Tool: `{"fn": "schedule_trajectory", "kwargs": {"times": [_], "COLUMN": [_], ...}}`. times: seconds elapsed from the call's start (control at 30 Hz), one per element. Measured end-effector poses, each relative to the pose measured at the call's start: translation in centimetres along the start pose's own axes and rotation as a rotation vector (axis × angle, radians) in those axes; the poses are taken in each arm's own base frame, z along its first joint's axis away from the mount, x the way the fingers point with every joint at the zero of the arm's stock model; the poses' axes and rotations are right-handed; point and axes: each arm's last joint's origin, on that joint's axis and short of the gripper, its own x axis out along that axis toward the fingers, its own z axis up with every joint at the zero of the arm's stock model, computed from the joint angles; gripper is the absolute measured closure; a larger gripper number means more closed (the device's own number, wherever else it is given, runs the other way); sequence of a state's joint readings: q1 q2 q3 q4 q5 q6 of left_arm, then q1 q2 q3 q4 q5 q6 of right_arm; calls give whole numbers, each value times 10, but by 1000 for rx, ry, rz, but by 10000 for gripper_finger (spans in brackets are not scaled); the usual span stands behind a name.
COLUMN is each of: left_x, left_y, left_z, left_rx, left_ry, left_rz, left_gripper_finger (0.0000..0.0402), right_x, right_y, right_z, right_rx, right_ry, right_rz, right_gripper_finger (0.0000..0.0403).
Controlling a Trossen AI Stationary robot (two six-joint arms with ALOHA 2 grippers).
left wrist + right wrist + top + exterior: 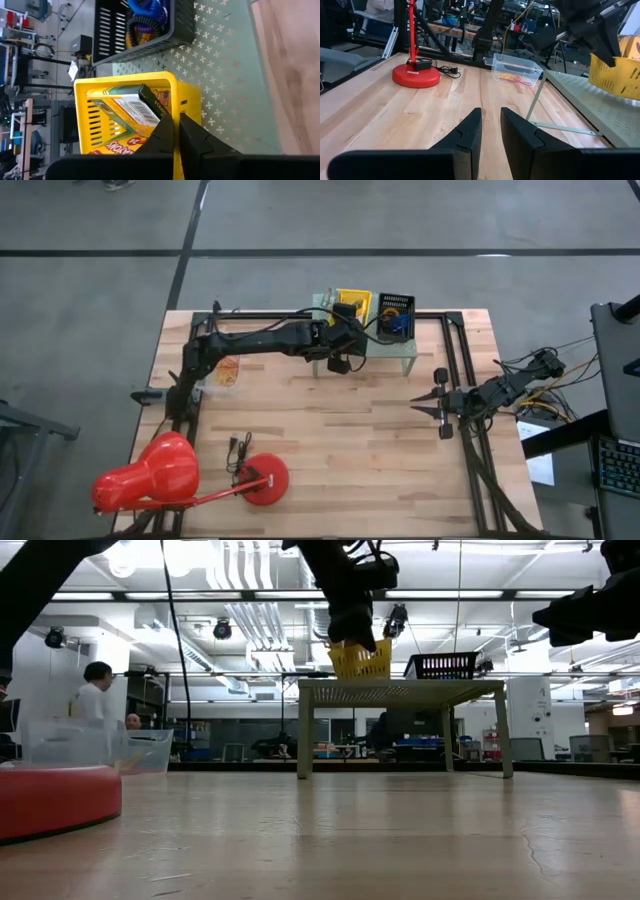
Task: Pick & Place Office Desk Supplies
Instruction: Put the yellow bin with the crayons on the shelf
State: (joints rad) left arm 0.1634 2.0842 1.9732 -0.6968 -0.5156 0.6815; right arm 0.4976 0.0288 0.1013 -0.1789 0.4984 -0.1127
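A yellow-and-green crayon box (131, 111) lies tilted inside a yellow slotted basket (187, 107) on the mint-green perforated shelf (392, 352) at the far edge of the wooden table (330, 450), while blue and purple ring loops (146, 11) sit in the black basket (396, 316) just beside it. The left arm stretches from its mount at the table's left across to the shelf, its left gripper (176, 131) poised at the yellow basket's rim with the two dark fingers pressed together, the rim held between them. A clear container (516, 69) holding thin tan rubber bands (511, 78) rests on the table near the left arm's base. The right arm waits low over the table's right side, well apart from the shelf, its right gripper (426, 403) pointing toward the centre with a narrow gap between empty fingers. A red desk lamp (170, 477) lies along the near left edge, and a person (95, 690) stands in the room beyond.
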Motion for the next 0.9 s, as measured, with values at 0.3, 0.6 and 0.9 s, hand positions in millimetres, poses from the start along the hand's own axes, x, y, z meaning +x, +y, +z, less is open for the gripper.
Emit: {"fn": "schedule_trajectory", "kwargs": {"times": [0.3, 0.6, 0.9], "left_x": [0, 1, 1], "left_y": [0, -1, -2], "left_z": [1, -2, -2], "left_rx": [-8, 10, 10], "left_ry": [-25, 2, -5], "left_rz": [-14, -33, -43], "left_gripper_finger": [389, 340, 315], "right_x": [0, 0, 0], "right_y": [0, 0, 0], "right_z": [0, 0, 0], "right_rx": [0, 0, 0], "right_ry": [0, 0, 0], "right_rz": [0, 0, 0], "right_gripper_finger": [335, 335, 335]}}
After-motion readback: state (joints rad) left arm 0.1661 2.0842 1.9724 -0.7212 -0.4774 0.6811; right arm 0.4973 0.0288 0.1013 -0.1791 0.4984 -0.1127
